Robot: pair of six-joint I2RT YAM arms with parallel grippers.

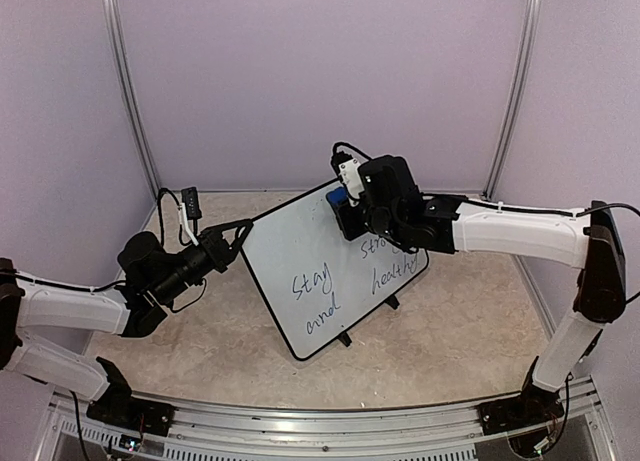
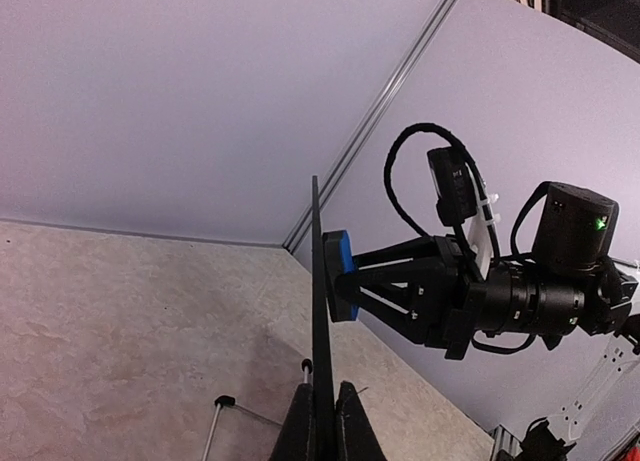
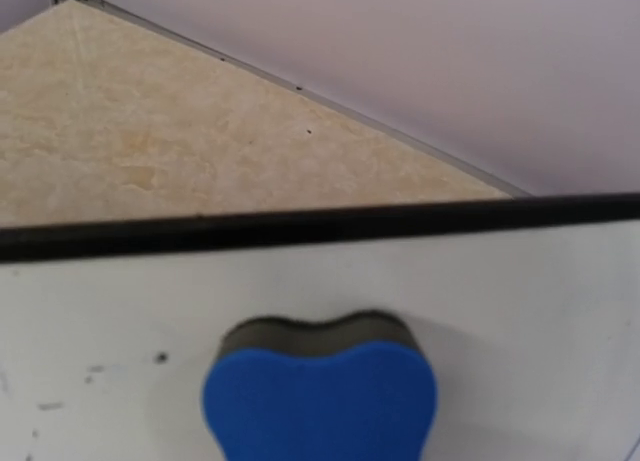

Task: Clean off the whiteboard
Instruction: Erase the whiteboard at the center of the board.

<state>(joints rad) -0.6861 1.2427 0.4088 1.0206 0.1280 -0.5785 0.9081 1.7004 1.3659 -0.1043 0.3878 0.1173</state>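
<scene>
free: tabletop near and right of whiteboard | blocked: right arm over its far corner

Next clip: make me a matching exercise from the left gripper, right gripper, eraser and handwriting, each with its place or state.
1 left gripper
2 right gripper
3 eraser
4 handwriting

a on the whiteboard face, below the eraser
b against the whiteboard, near its top rim
c shut on the eraser
d shut on the whiteboard's side edge

Pairs: 1-d; 2-c; 3-b; 4-a

Lavender walls, beige marbled tabletop, metal posts
</scene>
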